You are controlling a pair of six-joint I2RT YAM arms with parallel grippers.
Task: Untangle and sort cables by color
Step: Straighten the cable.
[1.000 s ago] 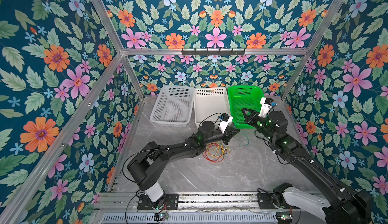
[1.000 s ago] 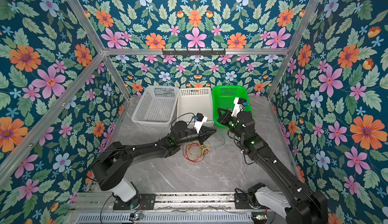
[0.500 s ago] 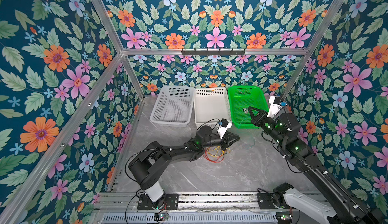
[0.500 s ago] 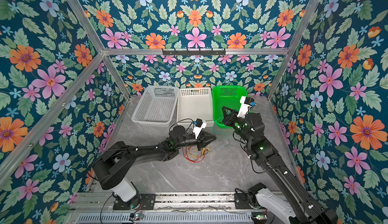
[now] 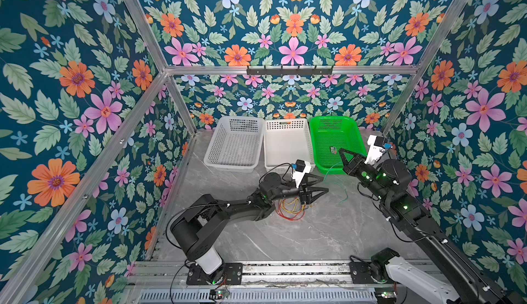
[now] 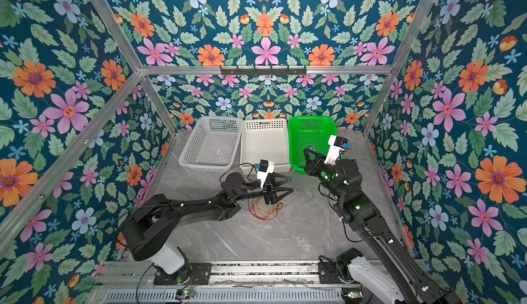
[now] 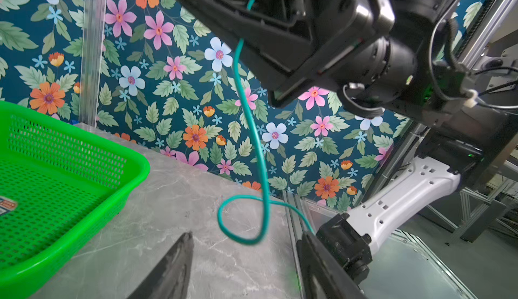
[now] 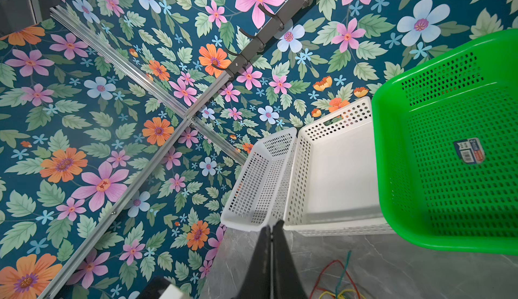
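right gripper is pinching fully shut, and going by the left wrist view it looks like it's gripping the teal cable near one end. the rest is dangling in a loose loop and trailing onto the table just in front of the green basket. left gripper is sitting with its jaws spread well apart and nothing between them, hovering right over the red and yellow tangle mid-table.

these wires are looking super light and floppy, way thinner than a finger, so i'm guessing they're slipping out unless they're pinched square on the pads. i'm thinking the best place to grab is a free end or an outer loop sticking out of the pile. going for the knotted middle is probably dragging the whole clump along.
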